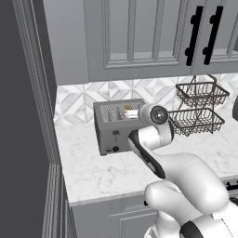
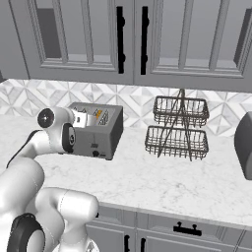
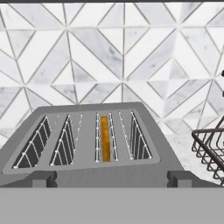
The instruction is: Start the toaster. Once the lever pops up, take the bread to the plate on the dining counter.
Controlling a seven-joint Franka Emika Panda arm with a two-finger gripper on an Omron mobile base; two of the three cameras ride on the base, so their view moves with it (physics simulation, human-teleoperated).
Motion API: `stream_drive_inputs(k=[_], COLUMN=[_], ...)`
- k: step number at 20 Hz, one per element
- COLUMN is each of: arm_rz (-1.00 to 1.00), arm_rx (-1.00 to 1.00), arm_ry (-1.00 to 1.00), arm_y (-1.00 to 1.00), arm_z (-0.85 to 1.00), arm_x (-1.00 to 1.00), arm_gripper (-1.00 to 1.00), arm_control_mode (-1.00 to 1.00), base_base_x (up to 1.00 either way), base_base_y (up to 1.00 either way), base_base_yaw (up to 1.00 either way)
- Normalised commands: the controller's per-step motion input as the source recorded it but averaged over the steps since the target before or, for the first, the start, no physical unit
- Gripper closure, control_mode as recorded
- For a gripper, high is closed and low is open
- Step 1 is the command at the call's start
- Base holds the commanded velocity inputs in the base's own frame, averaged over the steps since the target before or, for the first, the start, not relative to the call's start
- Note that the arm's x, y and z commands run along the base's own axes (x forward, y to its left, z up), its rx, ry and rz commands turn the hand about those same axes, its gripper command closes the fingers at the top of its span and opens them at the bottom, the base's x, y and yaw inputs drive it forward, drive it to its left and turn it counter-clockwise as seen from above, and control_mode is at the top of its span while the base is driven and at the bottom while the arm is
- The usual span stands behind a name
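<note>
The grey four-slot toaster (image 1: 114,128) (image 2: 101,133) (image 3: 94,148) stands on a marble worktop against the tiled wall. Two black levers (image 1: 116,133) and two knobs (image 1: 115,149) show on its front face. The bread (image 3: 104,139) sits deep in the third slot from the left, with just its orange crust edge showing (image 1: 126,107) (image 2: 97,115). My gripper (image 3: 112,179) (image 1: 126,113) hovers just above the toaster's front top edge, open, its fingertips (image 3: 43,178) wide apart and holding nothing. The plate and the dining counter are out of view.
A two-tier wire basket rack (image 1: 200,109) (image 2: 177,129) (image 3: 210,148) stands right of the toaster. Grey wall cabinets with black handles (image 2: 119,39) hang overhead. A dark tall panel (image 1: 23,139) bounds the worktop on the left. A grey appliance (image 2: 244,145) sits at the far right.
</note>
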Motion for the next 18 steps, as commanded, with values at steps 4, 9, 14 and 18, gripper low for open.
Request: stream_drive_inputs(k=[4, 9, 14, 18], arm_rz=[0.0, 0.0, 0.0, 0.0], arm_rx=[0.0, 0.0, 0.0, 0.0], arm_ry=[0.0, 0.0, 0.0, 0.0], arm_y=[0.0, 0.0, 0.0, 0.0], arm_z=[0.0, 0.0, 0.0, 0.0], arm_x=[0.0, 0.0, 0.0, 0.0], arm_gripper=[-1.0, -1.0, -1.0, -1.0], arm_control_mode=[-1.0, -1.0, -1.0, -1.0], base_base_x=[0.0, 0.0, 0.0, 0.0], base_base_y=[0.0, 0.0, 0.0, 0.0], base_base_yaw=[0.0, 0.0, 0.0, 0.0])
